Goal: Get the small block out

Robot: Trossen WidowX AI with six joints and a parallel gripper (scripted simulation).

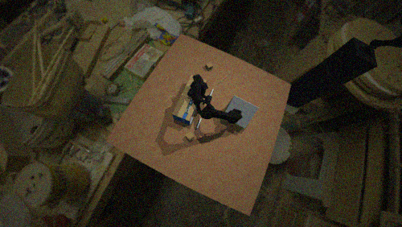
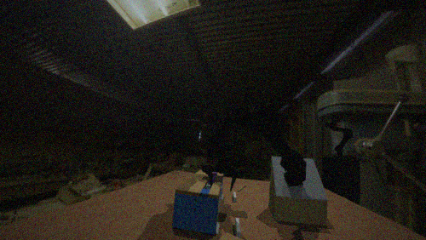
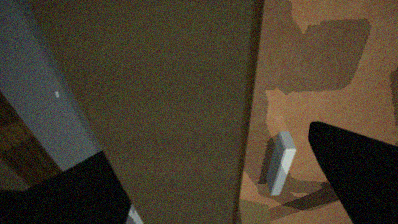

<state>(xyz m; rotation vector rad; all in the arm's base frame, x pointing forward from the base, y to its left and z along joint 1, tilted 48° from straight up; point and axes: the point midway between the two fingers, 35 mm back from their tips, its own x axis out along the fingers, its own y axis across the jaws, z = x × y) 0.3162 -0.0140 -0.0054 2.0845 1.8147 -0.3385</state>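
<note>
The box (image 1: 183,111) (image 2: 196,212) stands on the table, with a tan top, a blue stripe and a blue end. A broad dull brown face (image 3: 170,90), apparently the box's, fills the middle of the wrist view. My gripper (image 1: 197,85) (image 2: 208,171) (image 3: 225,135) is open and empty, over the box's far part. In the wrist view its fingertips appear on either side of the brown face; their height above it is unclear. The small block on the shelf cannot be made out; the arm, the box and the dim light hide the inside.
Light bars (image 1: 198,122) (image 2: 238,226) (image 3: 281,164) lie on the table beside the box. One small tan piece (image 1: 208,67) lies beyond the box's far end, another (image 1: 189,138) near its blue end. The arm's grey pedestal (image 1: 248,109) (image 2: 298,209) stands to the right.
</note>
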